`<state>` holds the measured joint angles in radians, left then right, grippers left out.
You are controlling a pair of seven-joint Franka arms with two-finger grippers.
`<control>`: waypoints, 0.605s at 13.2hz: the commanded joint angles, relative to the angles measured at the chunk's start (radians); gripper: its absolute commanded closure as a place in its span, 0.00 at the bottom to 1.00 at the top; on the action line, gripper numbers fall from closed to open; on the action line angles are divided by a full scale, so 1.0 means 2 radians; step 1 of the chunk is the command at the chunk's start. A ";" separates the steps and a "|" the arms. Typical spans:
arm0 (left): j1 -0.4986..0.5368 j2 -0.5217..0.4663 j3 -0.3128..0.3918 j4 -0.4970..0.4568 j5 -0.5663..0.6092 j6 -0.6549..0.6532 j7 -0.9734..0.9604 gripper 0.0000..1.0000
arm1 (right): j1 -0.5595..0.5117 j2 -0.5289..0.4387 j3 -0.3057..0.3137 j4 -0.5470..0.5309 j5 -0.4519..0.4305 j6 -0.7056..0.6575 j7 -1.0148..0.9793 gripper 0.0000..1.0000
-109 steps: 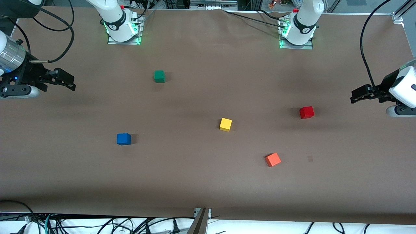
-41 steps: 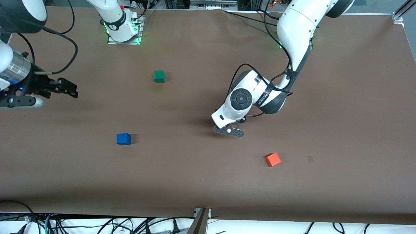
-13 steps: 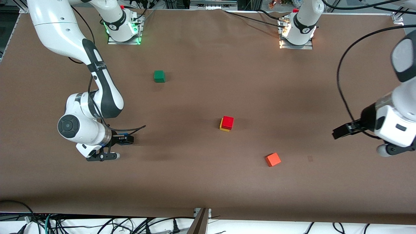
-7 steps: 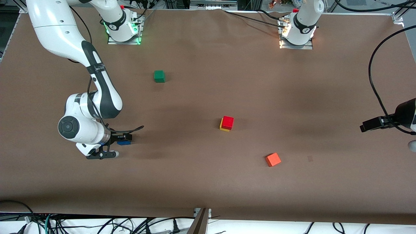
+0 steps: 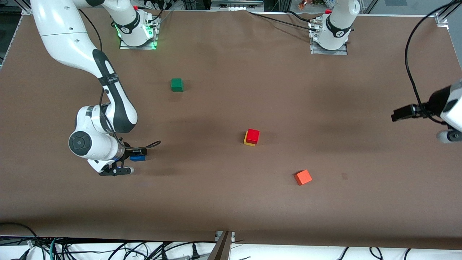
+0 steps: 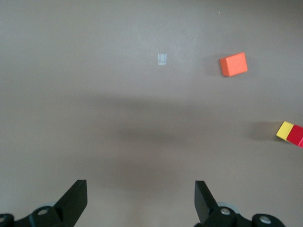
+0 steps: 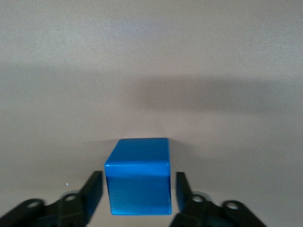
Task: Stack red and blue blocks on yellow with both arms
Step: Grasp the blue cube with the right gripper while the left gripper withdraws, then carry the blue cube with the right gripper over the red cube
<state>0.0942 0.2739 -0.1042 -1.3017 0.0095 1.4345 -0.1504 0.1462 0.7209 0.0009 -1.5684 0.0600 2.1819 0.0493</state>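
The red block [image 5: 253, 135] sits on the yellow block [image 5: 247, 142] near the middle of the table, slightly askew; the pair also shows in the left wrist view, yellow [image 6: 285, 130] and red [image 6: 297, 135]. The blue block [image 5: 137, 157] rests on the table toward the right arm's end. My right gripper [image 5: 136, 154] is low at it, with the fingers [image 7: 93, 191] on either side of the blue block [image 7: 138, 175] and thin gaps showing. My left gripper [image 5: 397, 115] is open and empty in the air at the left arm's end of the table, its jaws wide apart [image 6: 140, 203].
A green cube [image 5: 177, 85] lies farther from the front camera, toward the right arm's base. An orange cube [image 5: 303, 177] lies nearer the camera than the stack and also shows in the left wrist view [image 6: 233, 64]. A small pale mark [image 5: 344, 176] is beside it.
The left arm set the red block on the yellow one and drew back to its end of the table. The right arm came down around the blue block, which has not moved.
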 commanded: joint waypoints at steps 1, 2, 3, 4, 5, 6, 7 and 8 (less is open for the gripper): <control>0.001 -0.046 -0.015 -0.069 0.016 0.031 0.003 0.00 | -0.003 0.002 0.003 -0.003 0.008 0.006 -0.002 0.48; 0.007 -0.055 -0.019 -0.083 0.016 0.040 -0.001 0.00 | -0.003 0.002 0.003 -0.003 0.008 0.006 -0.002 0.52; 0.010 -0.065 -0.022 -0.100 0.016 0.052 -0.002 0.00 | -0.003 0.002 0.003 0.000 0.008 0.004 -0.002 0.58; 0.012 -0.072 -0.022 -0.112 0.015 0.061 -0.002 0.00 | -0.001 -0.001 0.003 0.005 0.008 -0.001 -0.003 0.63; 0.013 -0.073 -0.022 -0.115 0.014 0.063 -0.002 0.00 | 0.004 -0.002 0.003 0.013 0.008 -0.006 0.003 0.65; 0.012 -0.072 -0.022 -0.115 0.014 0.063 -0.002 0.00 | 0.010 -0.008 0.003 0.026 0.008 -0.028 0.016 0.66; 0.010 -0.068 -0.022 -0.112 0.014 0.061 -0.002 0.00 | 0.021 -0.010 0.003 0.055 0.007 -0.069 0.028 0.66; 0.012 -0.060 -0.022 -0.109 0.013 0.062 -0.002 0.00 | 0.030 -0.008 0.003 0.087 0.006 -0.114 0.049 0.66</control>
<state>0.1039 0.1691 -0.1333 -1.4895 0.0110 1.5362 -0.1531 0.1714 0.7164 0.0067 -1.5017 0.0609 2.0987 0.0863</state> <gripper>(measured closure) 0.000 0.445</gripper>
